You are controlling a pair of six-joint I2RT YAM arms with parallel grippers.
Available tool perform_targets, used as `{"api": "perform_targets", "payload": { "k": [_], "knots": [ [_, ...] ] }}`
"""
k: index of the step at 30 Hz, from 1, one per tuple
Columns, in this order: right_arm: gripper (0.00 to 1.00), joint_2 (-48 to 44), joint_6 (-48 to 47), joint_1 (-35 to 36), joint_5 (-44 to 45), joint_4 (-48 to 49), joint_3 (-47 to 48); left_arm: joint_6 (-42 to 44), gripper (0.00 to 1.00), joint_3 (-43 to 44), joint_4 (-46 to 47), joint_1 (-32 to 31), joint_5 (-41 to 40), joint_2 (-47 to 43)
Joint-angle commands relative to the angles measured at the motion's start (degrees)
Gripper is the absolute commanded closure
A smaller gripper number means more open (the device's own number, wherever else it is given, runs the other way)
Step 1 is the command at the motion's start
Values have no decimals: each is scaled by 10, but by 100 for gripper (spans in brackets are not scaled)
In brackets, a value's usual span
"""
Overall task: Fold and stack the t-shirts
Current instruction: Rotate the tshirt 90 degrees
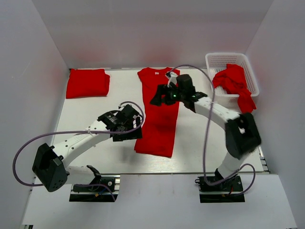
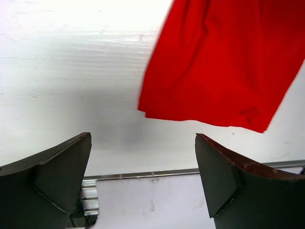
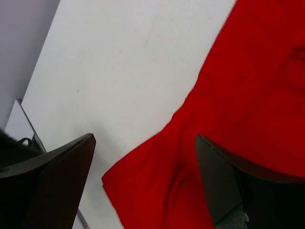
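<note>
A red t-shirt [image 1: 158, 117] lies folded into a long narrow strip down the middle of the white table, collar at the back. My left gripper [image 1: 127, 132] is open and empty just left of the strip's near end; the left wrist view shows its jaws [image 2: 143, 181] spread over bare table with the shirt's hem [image 2: 214, 71] ahead. My right gripper [image 1: 157, 98] is open and empty, hovering over the strip's upper part; in the right wrist view its jaws [image 3: 143, 186] straddle the shirt's edge [image 3: 238, 119]. A folded red t-shirt [image 1: 87, 82] lies at the back left.
A white lattice basket [image 1: 217, 59] stands at the back right with crumpled red t-shirts [image 1: 233, 81] spilling over its front rim. White walls enclose the table on three sides. A metal rail [image 2: 143, 174] runs along the table's near edge.
</note>
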Motion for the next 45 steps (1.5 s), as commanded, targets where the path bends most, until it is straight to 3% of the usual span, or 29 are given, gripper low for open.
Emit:
{"api": "perform_targets", "payload": {
  "k": [1, 4, 7, 11, 15, 19, 30, 34, 36, 41, 42, 45],
  "knots": [
    [10, -131, 20, 10, 168, -74, -85, 15, 0, 12, -24, -1, -42, -18],
    [10, -232, 71, 24, 291, -166, -172, 21, 0, -11, -3, -1, -48, -18],
    [10, -303, 128, 46, 323, -267, -245, 26, 0, -38, 35, 4, -32, -13],
    [10, -374, 196, 94, 323, -327, -313, 44, 0, -56, 58, 4, -8, 1],
    [10, -369, 245, 141, 297, -316, -347, 50, 0, -71, 87, 4, 3, 15],
    [10, -305, 266, 195, 288, -310, -334, 50, 5, -96, 137, 4, 23, 15],
    [10, -264, 302, 230, 265, -269, -327, 32, 21, -163, 217, -3, 17, 20],
    [20, -257, 305, 228, 263, -255, -333, 27, 29, -169, 236, -8, 6, 45],
    [33, -253, 303, 227, 259, -248, -333, 27, 30, -176, 248, -8, 6, 60],
    [49, -243, 302, 228, 255, -250, -333, 22, 41, -181, 267, -19, 23, 66],
    [57, -244, 296, 227, 253, -245, -335, 22, 42, -181, 267, -19, 16, 66],
    [62, -240, 293, 226, 249, -236, -338, 22, 48, -186, 267, -24, 9, 66]
  ]
}}
